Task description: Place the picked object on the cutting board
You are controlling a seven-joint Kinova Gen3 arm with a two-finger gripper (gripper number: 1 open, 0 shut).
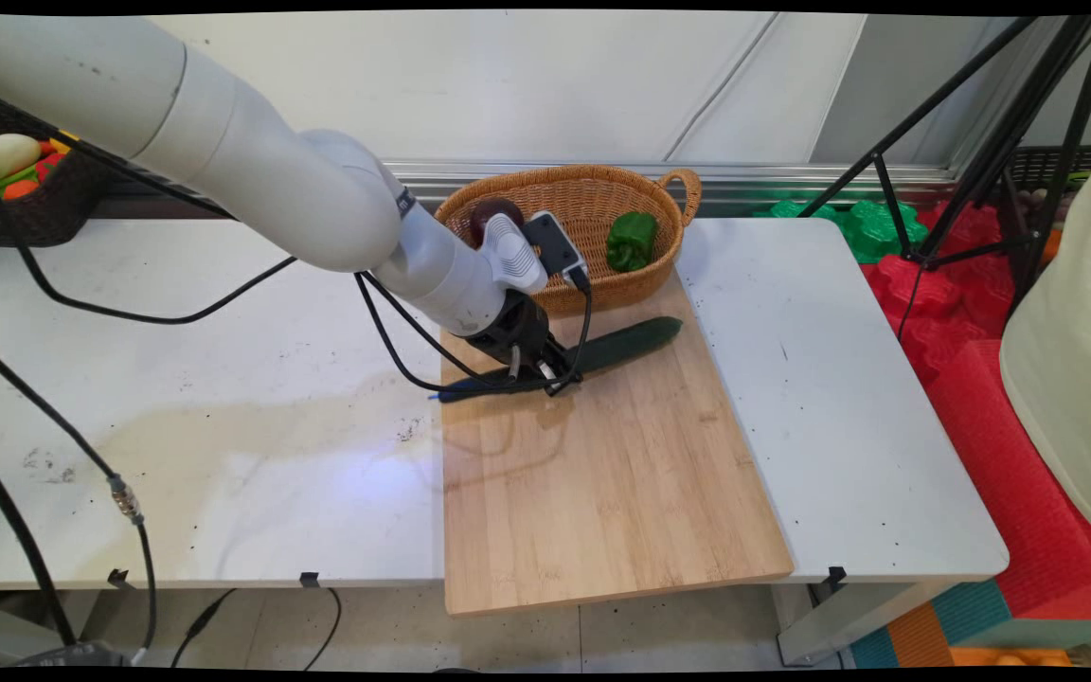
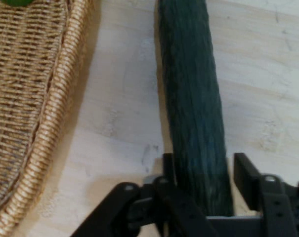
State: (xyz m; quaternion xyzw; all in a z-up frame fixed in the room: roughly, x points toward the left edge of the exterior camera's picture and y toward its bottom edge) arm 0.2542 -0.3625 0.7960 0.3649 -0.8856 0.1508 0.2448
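A long dark green cucumber point(image 1: 623, 345) lies slantwise across the far end of a wooden cutting board point(image 1: 602, 493). My gripper point(image 1: 555, 379) is down over the cucumber's middle. In the hand view the cucumber point(image 2: 191, 98) runs up between the two fingers of the gripper point(image 2: 203, 165), which is open. The left finger point(image 2: 169, 165) lies against the cucumber's side, and a thin gap shows at the right one. Behind the board stands a wicker basket point(image 1: 593, 177), seen also in the hand view point(image 2: 25, 98). It holds a green pepper point(image 1: 631, 239) and a dark red round thing point(image 1: 489, 212).
A dark basket point(image 1: 29, 213) with vegetables stands at the table's back left. Black cables point(image 1: 129, 313) trail over the left of the table. A black tripod point(image 1: 967, 152) stands off the right edge above red and green foam mats point(image 1: 972, 379).
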